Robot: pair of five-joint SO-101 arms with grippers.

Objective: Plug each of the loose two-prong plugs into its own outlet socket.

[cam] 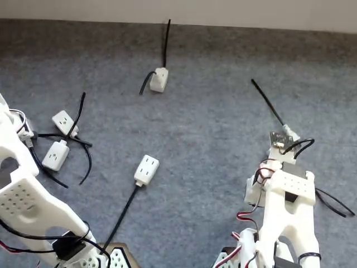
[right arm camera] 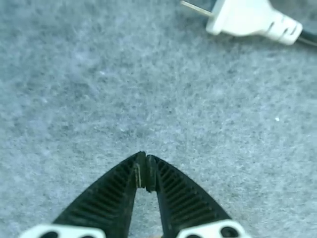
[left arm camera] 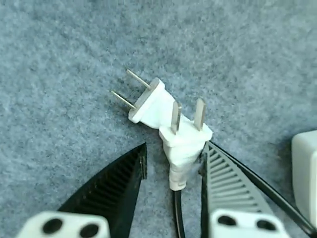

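Left gripper [left arm camera: 173, 151] part open above the grey carpet [left arm camera: 59, 64], its fingers flanking the near plug [left arm camera: 184, 144]; one finger lies against the plug body, the other stands apart; the plug's long axis runs in line with the fingers, prongs pointing away from the gripper. Far plug [left arm camera: 151, 101] lies just beyond, touching the first, prongs angled off to one side. Right gripper [right arm camera: 147, 168] pinched together on nothing; third plug [right arm camera: 247, 20] lies ahead on the carpet, long axis crosswise to the fingers.

High view: fixed, overhead, wide, facing down on table [cam: 212, 128]. Wrist views: close, looking down past left hand [left arm camera: 173, 148], right hand [right arm camera: 146, 163]; table shared.
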